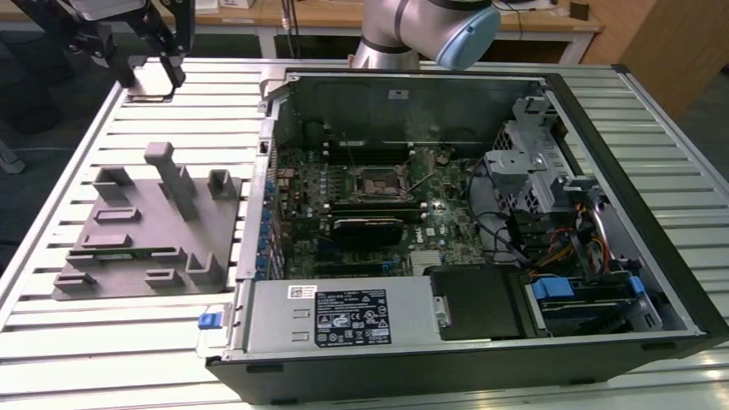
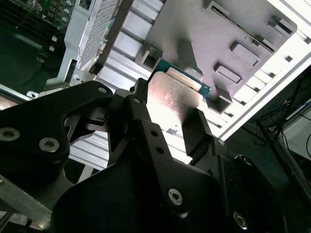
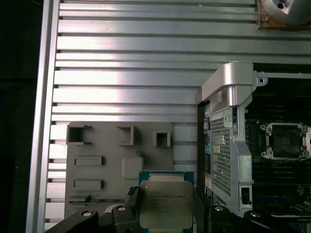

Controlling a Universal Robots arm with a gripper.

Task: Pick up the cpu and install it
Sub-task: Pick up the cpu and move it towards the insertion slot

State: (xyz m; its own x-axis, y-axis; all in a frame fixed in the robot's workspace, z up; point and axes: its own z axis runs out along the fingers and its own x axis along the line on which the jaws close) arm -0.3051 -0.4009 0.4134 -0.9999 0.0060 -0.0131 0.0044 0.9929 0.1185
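Observation:
The cpu (image 3: 165, 204), a small square chip with a silvery top and a green rim, hangs above the table. My gripper (image 3: 166, 208) is shut on it, one black finger on each side edge. In the second wrist view the cpu (image 2: 175, 94) shows between the fingers (image 2: 197, 131), above the grey holder (image 2: 218, 34). In the exterior view the gripper (image 1: 148, 81) is high at the far left corner of the table, beyond the holder (image 1: 148, 231). The dark socket frame (image 1: 374, 181) lies open on the motherboard inside the computer case; its hollow centre (image 3: 284, 141) also shows in the first wrist view.
The open computer case (image 1: 638, 213) fills the exterior view's right half, with a silver power supply (image 1: 341, 314) at its near side and drive bays (image 1: 581, 299) to the right. The slatted metal table (image 1: 114, 342) surrounds it. The case's metal wall (image 3: 228, 145) stands between holder and motherboard.

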